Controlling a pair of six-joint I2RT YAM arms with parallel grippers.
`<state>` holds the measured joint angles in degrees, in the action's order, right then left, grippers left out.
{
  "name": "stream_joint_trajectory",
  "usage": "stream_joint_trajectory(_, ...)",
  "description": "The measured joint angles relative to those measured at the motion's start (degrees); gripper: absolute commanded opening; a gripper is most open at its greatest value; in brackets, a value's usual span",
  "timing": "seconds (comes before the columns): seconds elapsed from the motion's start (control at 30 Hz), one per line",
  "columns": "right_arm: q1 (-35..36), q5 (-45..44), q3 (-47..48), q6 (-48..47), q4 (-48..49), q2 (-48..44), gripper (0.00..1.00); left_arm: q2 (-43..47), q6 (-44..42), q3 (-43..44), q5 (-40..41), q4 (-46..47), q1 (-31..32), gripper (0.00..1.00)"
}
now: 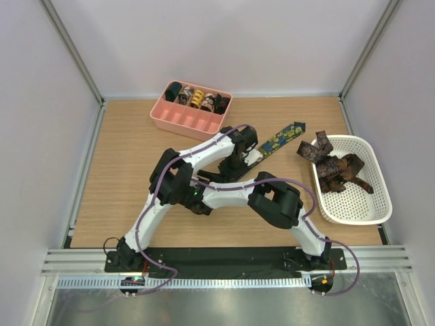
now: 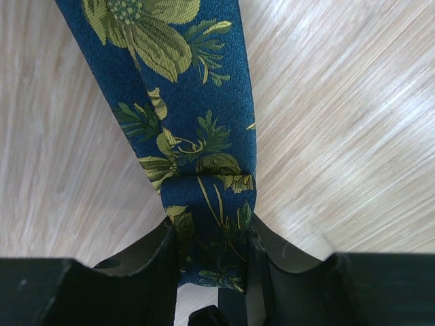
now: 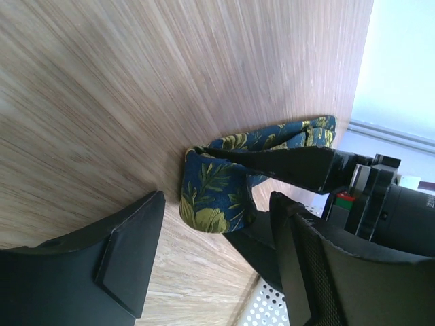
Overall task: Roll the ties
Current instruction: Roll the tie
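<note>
While coiled ties fill the back row of the pink tray at twelve o'clock, the left gripper pinches the navy floral tie at its first fold, mid-table. The right gripper stands spread beside it, and brown ties wait unrolled in the basket at three o'clock.

- Table: light wood grain, rectangular; same surface fills both wrist views.
- Tray: pink plastic, divided into two rows of compartments, at far edge of table, left of centre, slightly skewed.
- Basket: white, perforated, rounded corners, at right edge of table, well apart from tray.
- Walls: plain light grey, on three sides.
- Rail: aluminium, along near edge.
- Slotted cable duct: white, just in front of rail.
</note>
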<state>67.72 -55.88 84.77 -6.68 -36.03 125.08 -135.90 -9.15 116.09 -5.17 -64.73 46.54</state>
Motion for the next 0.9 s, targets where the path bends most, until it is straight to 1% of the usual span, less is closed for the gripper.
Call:
stream_joint_trajectory(0.17,-0.35,1.66,-0.02,-0.96,0.09,0.0,0.64,-0.5,0.17,0.72,0.04,-2.25,0.11,0.31)
stream_joint_trajectory(0.47,-0.87,4.2,0.55,-1.49,-0.74,0.02,0.61,-0.68,0.22,0.81,0.22,-3.54,0.26,0.31)
stream_joint_trajectory(0.7,-1.22,4.76,1.62,-1.77,-2.05,1.05,0.55,-0.68,0.22,0.79,0.48,-4.2,0.33,0.31)
stream_joint_trajectory(0.9,-1.29,3.98,3.26,-1.55,-3.87,2.99,0.36,-0.68,0.24,0.79,0.48,-4.22,0.33,0.31)
